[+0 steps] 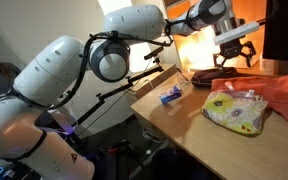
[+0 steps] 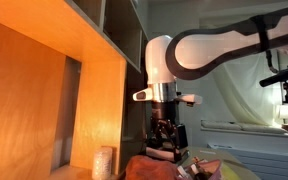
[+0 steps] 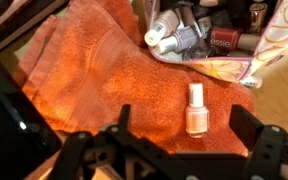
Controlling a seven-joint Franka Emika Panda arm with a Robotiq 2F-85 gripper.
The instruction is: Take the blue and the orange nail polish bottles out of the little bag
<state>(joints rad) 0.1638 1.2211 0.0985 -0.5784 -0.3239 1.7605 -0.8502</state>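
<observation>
On the orange-red cloth (image 3: 94, 80), as seen in the wrist view, a peach-orange nail polish bottle (image 3: 195, 110) is laid flat. Its pale cap is turned toward the little bag (image 3: 269, 45), in whose open mouth several more bottles (image 3: 179, 35) are heaped together. The gripper (image 3: 187, 125) is held over the bottle with its jaws spread wide, one on either side, and nothing is pinched between them; the bottle is judged to lie free on the cloth. In an exterior view the little bag (image 1: 236, 110) is seen on the wooden table (image 1: 184, 130), touching the cloth. A small blue thing (image 1: 171, 95) lies apart from it on bare wood; whether that is the blue bottle cannot be told. The step in hand is taken to be the clearing away from the set-down bottle. It would be done well if the jaws were kept wide and the wrist were lifted straight up. Neither finger would then be dragged across the bottle, which might otherwise be rolled over the soft, creased cloth. Only once height is gained should the hand be carried toward the bag, should a blue bottle be found there.
</observation>
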